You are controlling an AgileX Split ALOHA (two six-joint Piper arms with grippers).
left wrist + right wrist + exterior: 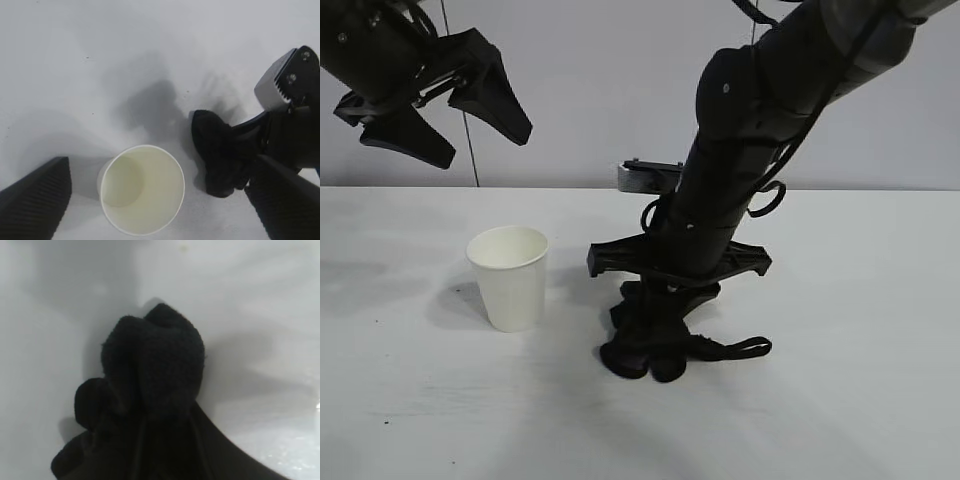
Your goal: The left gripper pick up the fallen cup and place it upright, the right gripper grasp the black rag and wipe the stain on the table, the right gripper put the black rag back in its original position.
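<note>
Right claw pointed steeply down, fingers drawn in tight on the black rag, which is bunched beneath the tips and pressed onto the white surface. A thin tail of the cloth trails off to the right on the surface. The right wrist view shows the lump of rag filling the space between the fingers, with bare white surface all around it. No stain can be made out in any view; it is either under the cloth or already lifted, cannot tell which. The cup stands upright just to the left of the rag, near but not touching, mouth open and empty as seen in the left wrist view. Left claw hangs high above and behind the cup, fingers spread about as wide as they go, holding nothing. Judged step: wiping. To do it well, keep steady downward pressure so the bunched cloth stays flat to the surface, stroke in short passes over one patch, and hold the strokes clear of the cup, since a leftward sweep could knock it over again. Keep the grip firm so the tail does not drag the rag loose.
</note>
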